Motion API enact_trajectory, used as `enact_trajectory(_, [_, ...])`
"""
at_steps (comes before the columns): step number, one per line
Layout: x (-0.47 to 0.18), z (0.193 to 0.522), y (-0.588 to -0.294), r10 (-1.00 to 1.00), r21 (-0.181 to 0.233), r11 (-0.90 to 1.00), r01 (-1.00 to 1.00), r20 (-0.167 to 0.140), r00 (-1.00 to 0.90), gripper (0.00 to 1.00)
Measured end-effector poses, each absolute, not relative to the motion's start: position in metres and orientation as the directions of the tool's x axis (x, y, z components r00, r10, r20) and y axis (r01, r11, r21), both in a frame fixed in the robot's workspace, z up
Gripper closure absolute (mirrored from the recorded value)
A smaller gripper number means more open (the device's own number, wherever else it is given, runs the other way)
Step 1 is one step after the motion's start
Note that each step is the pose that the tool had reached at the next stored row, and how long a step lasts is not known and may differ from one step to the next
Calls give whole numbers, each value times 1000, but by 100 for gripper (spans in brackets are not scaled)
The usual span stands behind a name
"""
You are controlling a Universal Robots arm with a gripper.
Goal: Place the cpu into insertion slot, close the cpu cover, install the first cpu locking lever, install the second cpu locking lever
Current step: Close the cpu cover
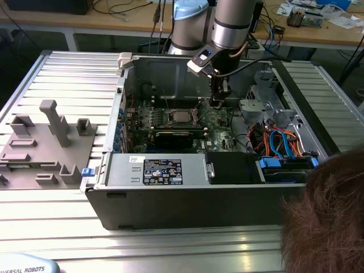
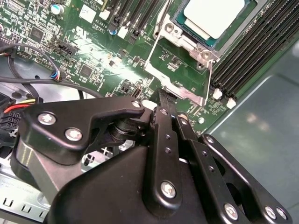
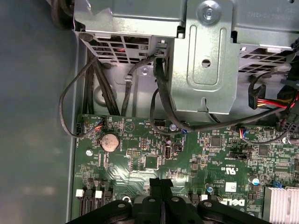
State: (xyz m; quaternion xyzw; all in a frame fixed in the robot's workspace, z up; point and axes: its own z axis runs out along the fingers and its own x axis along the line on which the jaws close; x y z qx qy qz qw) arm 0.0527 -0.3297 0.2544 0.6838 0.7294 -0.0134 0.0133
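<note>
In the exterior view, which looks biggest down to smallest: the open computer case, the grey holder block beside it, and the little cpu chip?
1. computer case
2. grey holder block
3. cpu, by far the smallest, though it sits somewhat farther from the camera.

The exterior view looks down from well back into the open grey metal computer case (image 1: 187, 210). Both wrist views look closely at its green circuit board (image 2: 93, 51) (image 3: 210, 154), sharing the black gripper (image 2: 164, 95) (image 3: 161, 183).

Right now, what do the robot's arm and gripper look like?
The arm is a round silver-grey tube with a light blue cap. The gripper is black, made of jointed bars with shiny silver screws.
</note>
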Motion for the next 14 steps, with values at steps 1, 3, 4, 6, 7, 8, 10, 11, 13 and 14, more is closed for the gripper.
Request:
enact_trajectory(1, [52, 254, -330, 997, -1, 64, 998, -38, -64, 89])
enact_trajectory(3, [51, 254, -330, 997, -1, 64, 998, -38, -64, 89])
enact_trajectory(4, [51, 254, -330, 997, -1, 64, 998, -38, -64, 89])
enact_trajectory(6, [51, 254, -330, 997, -1, 65, 998, -38, -65, 89])
enact_trajectory(7, [51, 254, -330, 997, -1, 64, 998, -38, -64, 89])
enact_trajectory(8, [50, 254, -330, 997, -1, 64, 998, -38, -64, 89])
enact_trajectory(10, [50, 254, -330, 997, -1, 64, 998, -38, -64, 89])
enact_trajectory(11, [49, 254, -330, 997, -1, 64, 998, -38, -64, 89])
enact_trajectory(13, [48, 254, -330, 997, -1, 65, 998, -38, -65, 89])
enact_trajectory(14, [47, 254, -330, 997, -1, 64, 998, -38, -64, 89])
